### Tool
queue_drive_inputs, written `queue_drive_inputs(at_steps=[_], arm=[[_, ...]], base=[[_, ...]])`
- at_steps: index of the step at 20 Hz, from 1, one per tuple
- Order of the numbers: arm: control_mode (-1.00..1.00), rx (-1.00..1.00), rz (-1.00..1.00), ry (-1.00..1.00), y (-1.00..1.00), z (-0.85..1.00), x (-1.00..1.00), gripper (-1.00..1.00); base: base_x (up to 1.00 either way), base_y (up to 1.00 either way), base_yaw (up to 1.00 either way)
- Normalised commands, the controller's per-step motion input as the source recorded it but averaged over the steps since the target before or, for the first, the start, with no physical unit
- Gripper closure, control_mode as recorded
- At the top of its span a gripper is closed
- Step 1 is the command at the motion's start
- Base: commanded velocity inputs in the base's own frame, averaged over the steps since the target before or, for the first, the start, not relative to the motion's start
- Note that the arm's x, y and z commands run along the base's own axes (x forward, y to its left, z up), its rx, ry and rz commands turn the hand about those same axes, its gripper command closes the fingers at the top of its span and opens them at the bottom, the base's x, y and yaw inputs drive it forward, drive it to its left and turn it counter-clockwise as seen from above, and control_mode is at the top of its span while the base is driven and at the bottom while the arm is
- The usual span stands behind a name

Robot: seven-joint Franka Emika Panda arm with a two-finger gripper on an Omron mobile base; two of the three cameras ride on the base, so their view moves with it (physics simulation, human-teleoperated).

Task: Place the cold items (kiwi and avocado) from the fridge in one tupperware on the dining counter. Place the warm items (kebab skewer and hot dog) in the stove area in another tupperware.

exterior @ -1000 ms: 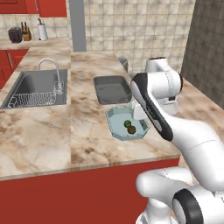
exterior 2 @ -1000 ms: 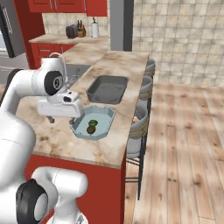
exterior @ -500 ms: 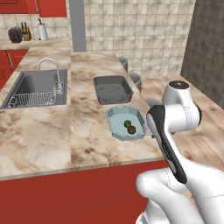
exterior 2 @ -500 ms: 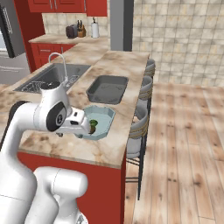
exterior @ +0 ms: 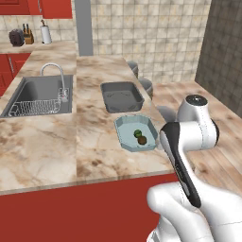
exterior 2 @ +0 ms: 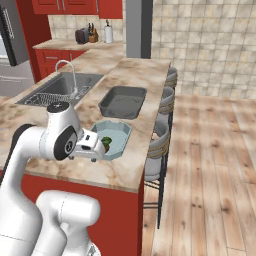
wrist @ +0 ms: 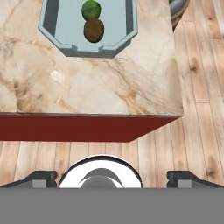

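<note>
Since one second ago, the arm has swung away from above the light blue tupperware and folded back toward the base; the avocado and kiwi lie in the same place inside it. The gripper now hangs off the counter's near corner, above the wooden floor, with its jaws spread wide and nothing between them. In the hand view the two dark fingertips sit far apart at the bottom edge.

The marble dining counter edge and its red front panel lie between the gripper and the tupperware. The white forearm crosses in front of the counter's near side in the right base view, and the wrist block partly covers the tupperware's near rim.

The light blue tupperware holds the avocado and kiwi, touching each other near its middle. Just beyond it sits a dark grey tupperware, with nothing visible inside. Bar stools stand along the counter's right side. A sink with a faucet is set into the counter to the left, well apart from both containers.
</note>
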Motion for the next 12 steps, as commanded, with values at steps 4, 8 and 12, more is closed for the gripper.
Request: queue_drive_inputs(at_steps=[4, 8, 12], arm=[[1.00, 0.00, 0.00, 0.00, 0.00, 0.00, 0.00, -1.00], [1.00, 0.00, 0.00, 0.00, 0.00, 0.00, 0.00, -1.00], [1.00, 0.00, 0.00, 0.00, 0.00, 0.00, 0.00, -1.00]], base=[[-0.01, 0.00, 0.00], [-0.71, 0.10, 0.00], [-1.00, 0.72, 0.26]])
